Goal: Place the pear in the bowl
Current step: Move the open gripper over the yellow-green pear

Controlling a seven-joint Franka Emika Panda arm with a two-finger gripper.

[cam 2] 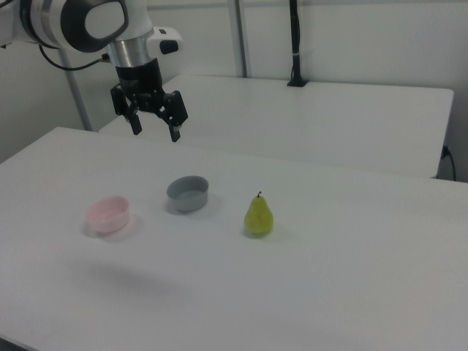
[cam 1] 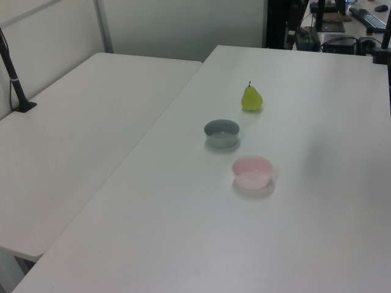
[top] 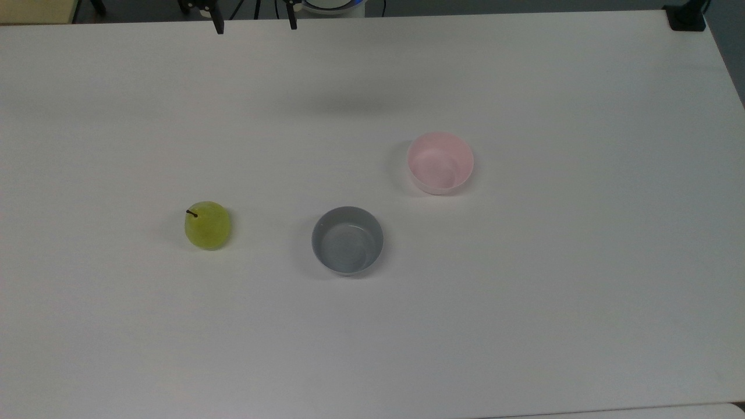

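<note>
A yellow-green pear [top: 207, 226] with a dark stem stands upright on the white table [top: 524, 291], at the top view's left. It also appears in the left view [cam 1: 251, 99] and the right view [cam 2: 258, 216]. The pale pink bowl [top: 440, 162] sits empty toward the top view's right [cam 1: 252, 171] [cam 2: 108, 213]. My gripper [cam 2: 155, 129] hangs high above the table, open, with nothing between its fingers; its fingertips [top: 217, 26] peek in at the top view's upper edge. It is far from both pear and bowl.
An empty grey bowl [top: 347, 240] sits between the pear and the pink bowl [cam 1: 221, 132] [cam 2: 188, 193]. A second white table [cam 1: 73, 152] adjoins this one. A black post [cam 2: 294, 44] stands on it.
</note>
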